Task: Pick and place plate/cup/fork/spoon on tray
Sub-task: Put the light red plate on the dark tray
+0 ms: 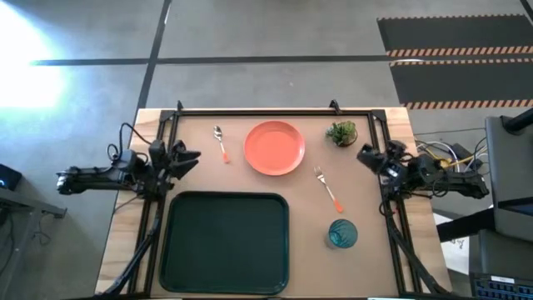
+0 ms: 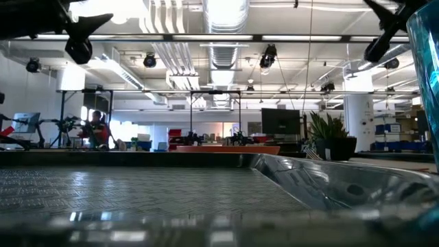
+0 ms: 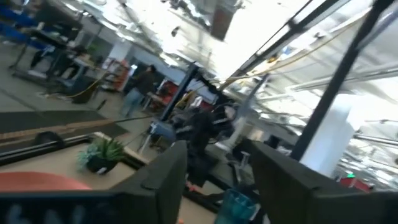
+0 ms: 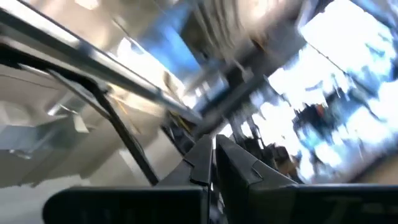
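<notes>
The tray (image 1: 225, 242) is bare; plate (image 1: 274, 148), spoon (image 1: 221, 143), fork (image 1: 328, 188) and cup (image 1: 342, 233) all lie on the bench (image 1: 358, 179) beside it. The left pincer (image 1: 186, 158) gapes with nothing in it; the right pincer (image 1: 365, 155) is closed, holding nothing. The plate looks stiff and slick: grip its rim. The cup looks light, easily tipped.

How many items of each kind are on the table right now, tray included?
Tray: 1
Plate: 1
Cup: 1
Fork: 1
Spoon: 1
Potted plant: 1
Total: 6, with nothing on the tray yet.
</notes>
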You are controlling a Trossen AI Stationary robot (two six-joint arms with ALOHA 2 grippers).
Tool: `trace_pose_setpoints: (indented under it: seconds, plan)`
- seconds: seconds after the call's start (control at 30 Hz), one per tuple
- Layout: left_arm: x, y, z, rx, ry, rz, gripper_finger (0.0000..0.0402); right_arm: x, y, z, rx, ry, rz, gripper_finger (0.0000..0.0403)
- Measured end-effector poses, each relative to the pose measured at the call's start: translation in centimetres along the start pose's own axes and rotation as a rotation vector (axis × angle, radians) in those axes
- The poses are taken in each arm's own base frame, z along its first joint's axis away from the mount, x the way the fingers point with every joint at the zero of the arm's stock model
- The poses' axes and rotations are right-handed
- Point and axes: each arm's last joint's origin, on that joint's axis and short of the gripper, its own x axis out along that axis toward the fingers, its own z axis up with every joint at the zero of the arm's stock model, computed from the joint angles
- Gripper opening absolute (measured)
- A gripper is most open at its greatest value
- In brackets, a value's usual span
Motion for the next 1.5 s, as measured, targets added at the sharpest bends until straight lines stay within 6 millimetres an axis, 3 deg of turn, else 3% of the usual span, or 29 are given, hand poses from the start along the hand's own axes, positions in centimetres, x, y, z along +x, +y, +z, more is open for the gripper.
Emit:
trace_pose_setpoints:
  seconds: [0.17,0.4,0.7,0.97,1.27,1.5]
  plan:
    - [2.0,-0.6,0.6,0.017,0.068,0.049,0.0229,1.6,1.9,2.0,-0.137,-0.070,0.049,0.0047]
    - [5.4,-1.6,1.3,0.156,0.208,0.089,0.0240,7.7,5.7,5.3,-0.322,0.049,0.058,0.0110]
    - [9.3,-0.7,-0.9,0.453,0.540,0.309,0.0240,16.8,9.5,7.6,-0.398,0.288,0.183,0.0129]
    - [13.4,0.7,-4.0,0.847,0.769,0.393,0.0240,22.4,11.0,8.1,-0.384,0.456,0.240,0.0119]
    - [16.8,2.4,-6.2,1.011,1.125,0.443,0.0240,25.2,13.1,10.0,-0.454,0.476,0.304,0.0118]
    - [19.0,3.0,-8.5,0.944,1.219,0.338,0.0234,25.4,14.9,11.9,-0.519,0.420,0.389,0.0117]
